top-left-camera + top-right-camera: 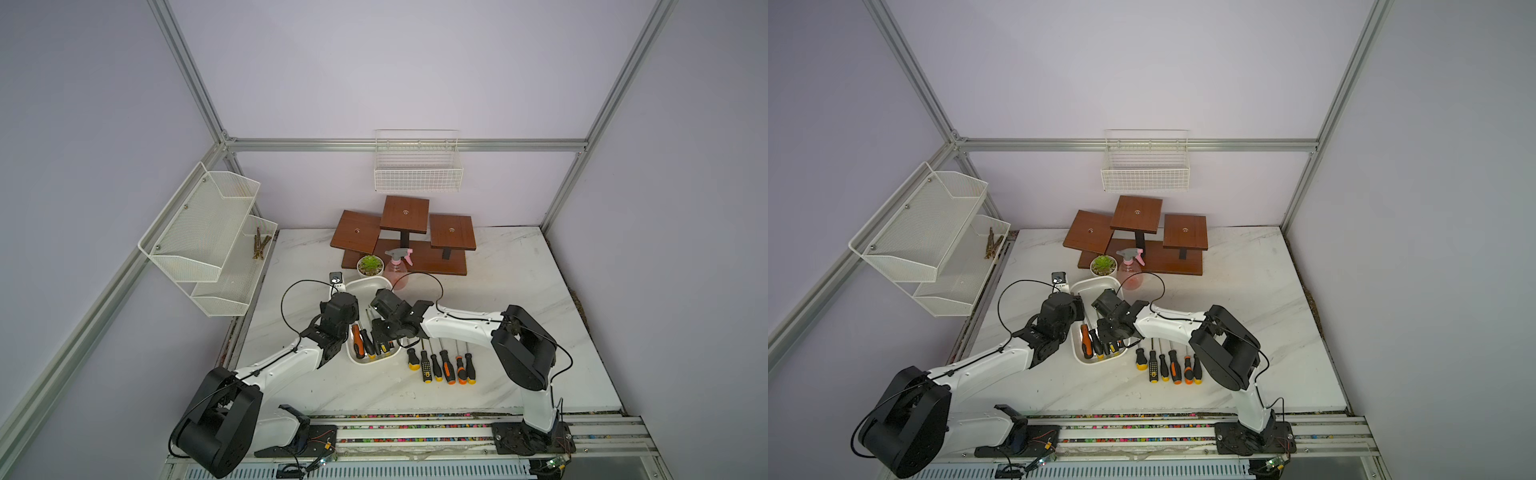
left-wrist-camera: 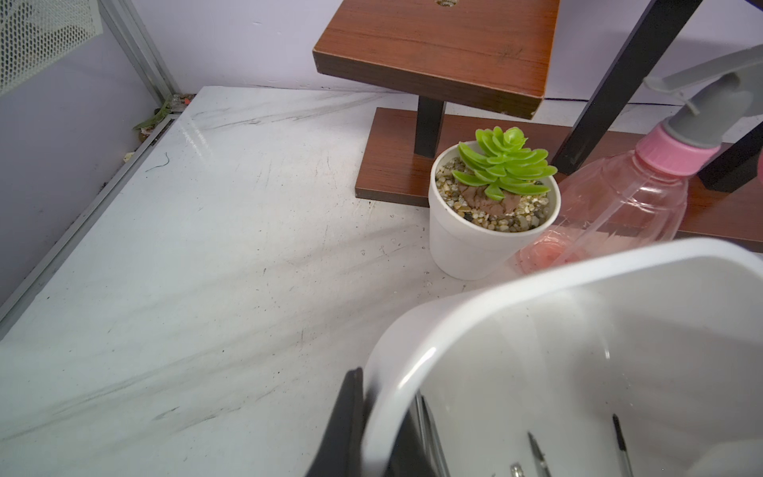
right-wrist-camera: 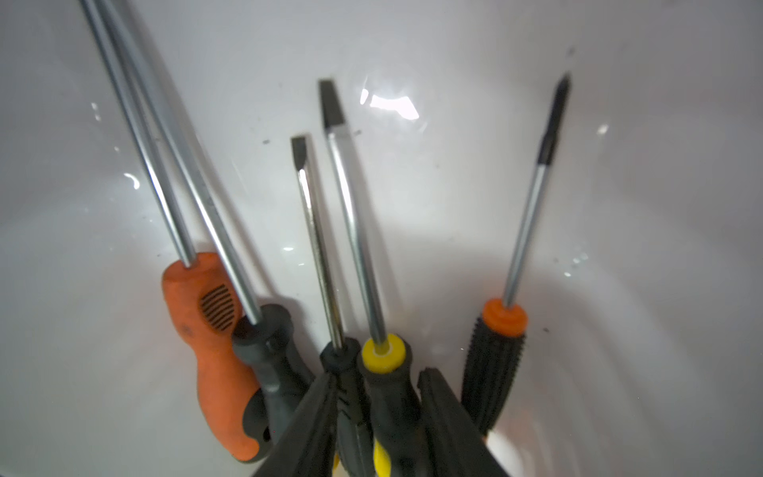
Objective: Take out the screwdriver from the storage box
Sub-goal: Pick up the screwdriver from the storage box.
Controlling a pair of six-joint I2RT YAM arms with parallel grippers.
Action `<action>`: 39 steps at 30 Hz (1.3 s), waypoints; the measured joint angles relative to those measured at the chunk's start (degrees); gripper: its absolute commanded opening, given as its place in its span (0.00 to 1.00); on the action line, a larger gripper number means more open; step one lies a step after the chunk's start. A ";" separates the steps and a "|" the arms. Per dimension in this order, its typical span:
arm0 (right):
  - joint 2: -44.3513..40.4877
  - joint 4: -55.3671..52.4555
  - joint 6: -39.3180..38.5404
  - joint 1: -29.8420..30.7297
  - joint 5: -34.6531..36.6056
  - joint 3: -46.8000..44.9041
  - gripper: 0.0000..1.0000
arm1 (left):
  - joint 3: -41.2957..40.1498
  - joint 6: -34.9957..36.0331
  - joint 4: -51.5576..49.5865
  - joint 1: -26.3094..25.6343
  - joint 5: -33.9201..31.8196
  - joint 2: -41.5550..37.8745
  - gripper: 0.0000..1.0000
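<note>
Across the white, grey-veined marble tabletop (image 1: 519,291), boxed in by pale lilac walls and aluminium framing, I have both arms at the tub.

The storage box (image 1: 365,283), a glossy white shallow tub with rounded corners and a rolled rim, lies near the table's middle, just in front of the small white pot with a green succulent (image 1: 370,266) and the pink spray bottle (image 1: 398,272). My left gripper (image 2: 377,396) is clamped on the tub's side wall, one finger outside and one inside. My right gripper (image 3: 377,373) reaches into the tub, jaws partly apart astride the black-handled screwdriver with a yellow collar (image 3: 384,359) and the plain black handle (image 3: 342,363) touching it. Whether they pinch, I cannot tell. Five screwdrivers lie inside, and a row of six screwdrivers (image 1: 442,365) lies on the table just beside it.
</note>
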 measured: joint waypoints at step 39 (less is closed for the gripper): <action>-4.33 -0.17 -6.71 -0.57 4.61 1.84 0.00 | 0.00 -0.09 0.76 0.24 -0.57 0.17 0.00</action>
